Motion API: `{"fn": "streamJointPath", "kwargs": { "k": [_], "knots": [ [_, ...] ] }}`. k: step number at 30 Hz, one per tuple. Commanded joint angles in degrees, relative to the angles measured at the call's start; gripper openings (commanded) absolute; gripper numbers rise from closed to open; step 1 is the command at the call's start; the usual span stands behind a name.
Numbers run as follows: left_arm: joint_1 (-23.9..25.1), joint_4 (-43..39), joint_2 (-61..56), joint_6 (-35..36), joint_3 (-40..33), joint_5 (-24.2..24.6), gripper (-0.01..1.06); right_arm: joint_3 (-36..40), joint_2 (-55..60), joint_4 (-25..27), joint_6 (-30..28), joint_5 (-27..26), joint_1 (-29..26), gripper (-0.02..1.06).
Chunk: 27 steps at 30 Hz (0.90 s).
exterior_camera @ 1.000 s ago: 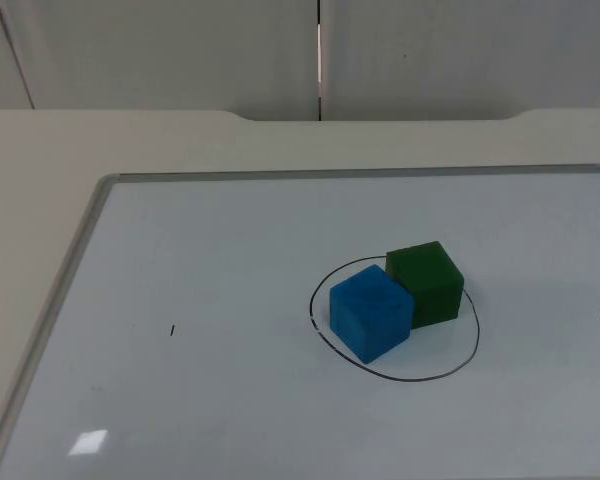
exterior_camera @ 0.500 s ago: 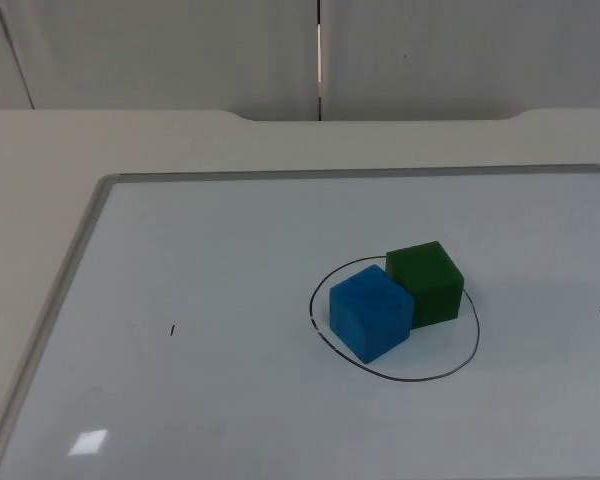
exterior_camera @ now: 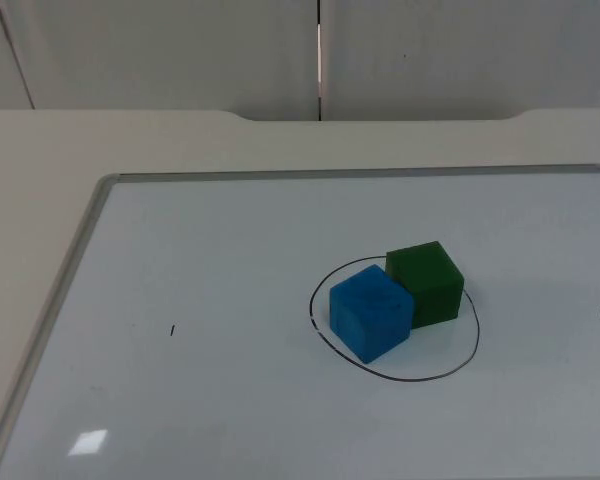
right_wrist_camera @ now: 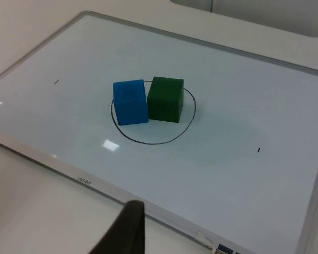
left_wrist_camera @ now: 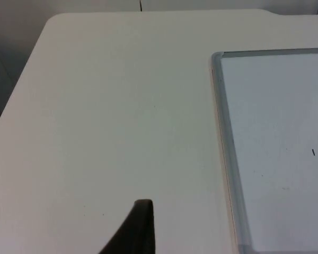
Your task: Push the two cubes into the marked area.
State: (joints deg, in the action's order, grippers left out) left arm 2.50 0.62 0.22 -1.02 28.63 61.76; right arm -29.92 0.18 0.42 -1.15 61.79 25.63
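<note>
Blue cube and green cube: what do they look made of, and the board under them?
Blue cube and green cube: matte and slightly grainy with softened edges, probably foam or painted wood; I can't tell which. Board: glossy white with a light reflection and a metal-looking grey frame, likely a whiteboard.

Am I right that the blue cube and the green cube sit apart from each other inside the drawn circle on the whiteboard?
Not quite: the blue cube and the green cube are touching, side by side, not apart. The top view and the right wrist view both show them pressed together. They do sit within the drawn circle on the whiteboard.
</note>
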Motion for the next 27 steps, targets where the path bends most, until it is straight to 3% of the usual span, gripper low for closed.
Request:
{"fn": "streamJointPath", "kwargs": {
  "k": [1,7,21,27],
  "knots": [
    [0.23,-0.30,-0.22,0.50,-0.22,-0.11,1.05,0.40,-0.18,0.18,0.07,0.04,0.09,1.05],
    [0.10,-0.30,-0.22,0.50,-0.22,-0.11,1.05,0.40,-0.18,0.18,0.07,0.04,-1.50,1.05],
    [0.10,-0.30,-0.22,0.50,-0.22,-0.11,1.05,0.40,-0.18,0.18,0.07,0.04,-18.07,1.05],
    [0.10,-0.30,-0.22,0.50,-0.22,-0.11,1.05,0.40,-0.18,0.18,0.07,0.04,-22.29,1.05]
  ]
}}
